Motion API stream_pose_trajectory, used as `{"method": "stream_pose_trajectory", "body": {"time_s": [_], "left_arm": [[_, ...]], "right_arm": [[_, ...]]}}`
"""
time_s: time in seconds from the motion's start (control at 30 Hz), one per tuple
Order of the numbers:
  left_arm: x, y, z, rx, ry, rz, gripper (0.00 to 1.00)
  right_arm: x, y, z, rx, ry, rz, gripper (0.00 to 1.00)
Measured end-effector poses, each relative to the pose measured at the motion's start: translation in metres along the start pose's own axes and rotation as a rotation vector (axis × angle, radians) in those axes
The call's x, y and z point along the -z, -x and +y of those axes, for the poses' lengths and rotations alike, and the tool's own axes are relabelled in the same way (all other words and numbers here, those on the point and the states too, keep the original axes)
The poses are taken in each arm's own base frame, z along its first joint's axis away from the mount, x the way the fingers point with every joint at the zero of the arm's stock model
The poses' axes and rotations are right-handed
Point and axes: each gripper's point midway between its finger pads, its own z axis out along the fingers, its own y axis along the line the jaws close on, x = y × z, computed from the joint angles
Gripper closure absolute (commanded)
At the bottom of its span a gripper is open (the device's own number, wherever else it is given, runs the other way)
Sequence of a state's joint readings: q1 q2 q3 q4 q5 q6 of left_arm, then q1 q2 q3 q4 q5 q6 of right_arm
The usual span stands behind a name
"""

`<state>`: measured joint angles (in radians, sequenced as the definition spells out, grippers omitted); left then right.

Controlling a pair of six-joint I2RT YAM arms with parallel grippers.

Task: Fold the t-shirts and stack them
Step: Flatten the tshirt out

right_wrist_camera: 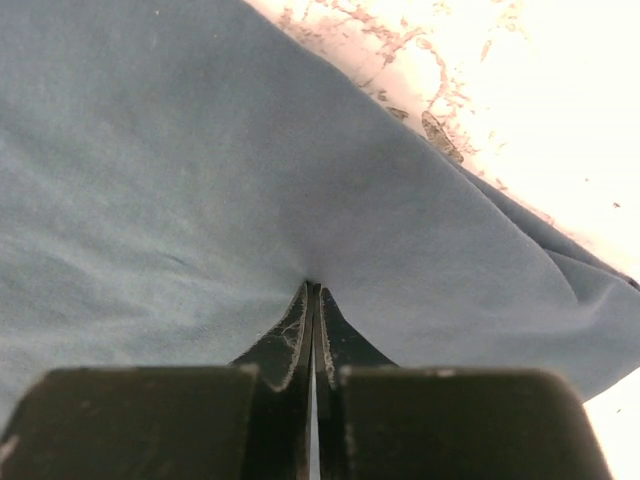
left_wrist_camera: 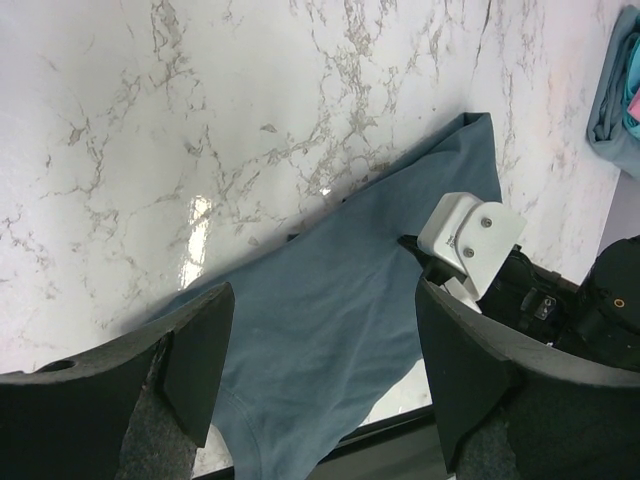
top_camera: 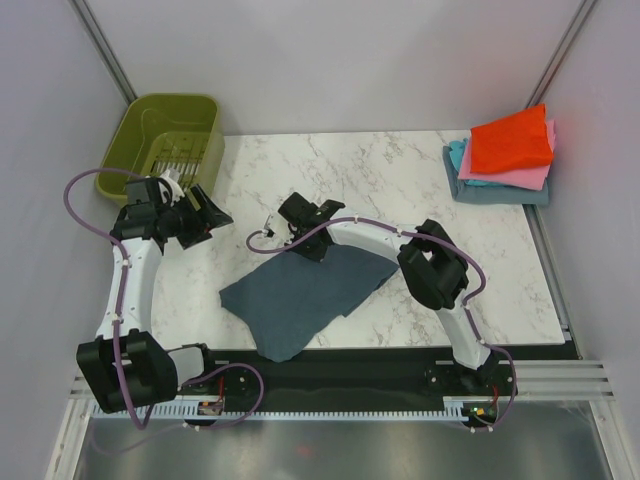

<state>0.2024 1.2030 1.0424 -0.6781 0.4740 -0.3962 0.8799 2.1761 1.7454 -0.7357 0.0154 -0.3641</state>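
A slate blue-grey t-shirt (top_camera: pixel 305 295) lies partly spread on the marble table near the front edge. My right gripper (top_camera: pixel 312 248) is shut on the shirt, well inside its far edge; in the right wrist view the closed gripper (right_wrist_camera: pixel 313 292) pinches the cloth (right_wrist_camera: pixel 200 180). My left gripper (top_camera: pixel 212 222) is open and empty, held above the table left of the shirt. In the left wrist view, the open gripper (left_wrist_camera: pixel 320 370) frames the shirt (left_wrist_camera: pixel 330 310) below. Folded shirts are stacked at the back right: red-orange (top_camera: pixel 512 140) on pink (top_camera: pixel 525 177) on teal blue (top_camera: pixel 495 192).
An olive-green plastic basket (top_camera: pixel 130 125) stands at the table's back left, just behind my left gripper. Bare marble table (top_camera: pixel 380 175) lies between the shirt and the stack. Grey walls close in on both sides. The stack's edge shows in the left wrist view (left_wrist_camera: pixel 618 100).
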Motion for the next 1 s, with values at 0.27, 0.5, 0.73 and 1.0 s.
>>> {"method": "stream_pose_trajectory", "body": {"time_s": [0.27, 0.5, 0.73, 1.0], "left_arm": [[0.006, 0.016, -0.005, -0.008, -0.004, -0.036, 0.20], [0.010, 0.033, -0.010, -0.029, 0.000, -0.071, 0.20], [0.012, 0.039, -0.011, -0.035, 0.004, -0.087, 0.20], [0.014, 0.040, -0.011, -0.049, 0.005, -0.096, 0.19]], "right_arm": [[0.008, 0.003, -0.008, 0.008, -0.039, -0.009, 1.00], [0.062, 0.026, -0.027, 0.028, -0.129, -0.112, 1.00], [0.137, 0.052, -0.054, 0.056, -0.251, -0.254, 1.00], [0.238, 0.106, -0.097, 0.060, -0.402, -0.482, 0.41]]}}
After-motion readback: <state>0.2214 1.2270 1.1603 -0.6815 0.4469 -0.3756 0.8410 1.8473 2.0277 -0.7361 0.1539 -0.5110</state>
